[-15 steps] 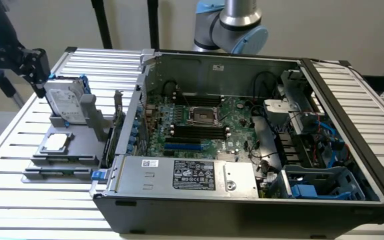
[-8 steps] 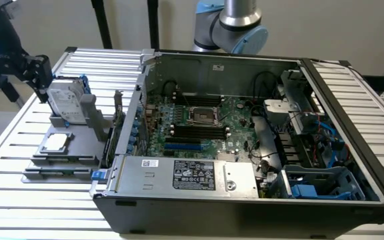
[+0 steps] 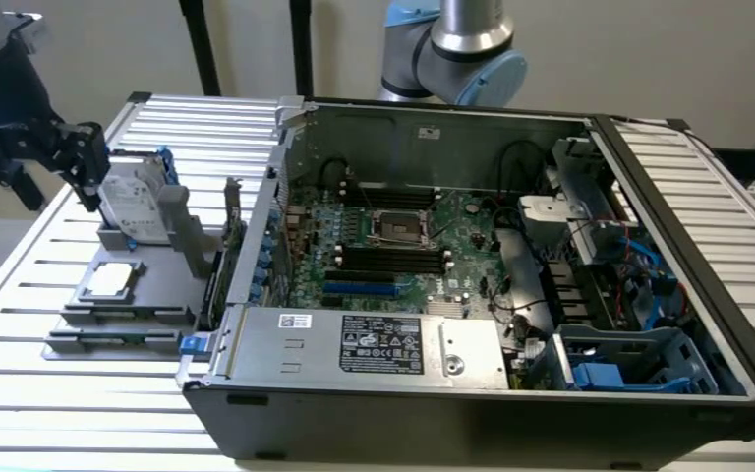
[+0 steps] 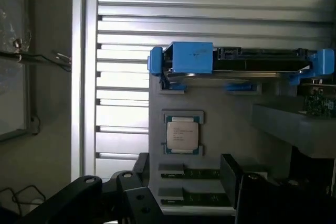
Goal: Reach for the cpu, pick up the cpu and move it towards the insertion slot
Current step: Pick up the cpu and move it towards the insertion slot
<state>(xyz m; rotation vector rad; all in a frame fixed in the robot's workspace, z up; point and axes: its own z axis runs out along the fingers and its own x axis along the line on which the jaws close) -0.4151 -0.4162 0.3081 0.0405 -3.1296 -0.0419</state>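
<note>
Well off to the exterior view's left, the gripper [image 3: 56,172] hung empty with its fingers spread, just beside the upright hard drive [image 3: 135,202]. The cpu [image 3: 113,280] lay flat on the grey tray [image 3: 154,300], apart from the gripper. The insertion slot [image 3: 397,228] sat inside the open case [image 3: 483,413]. From the wrist view, the cpu [image 4: 182,135] rested untouched beyond the parted fingers [image 4: 128,192].

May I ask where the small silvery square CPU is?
The CPU lies in the grey holder on the exterior view's left, beside the upright blue-framed hard drive.
</note>
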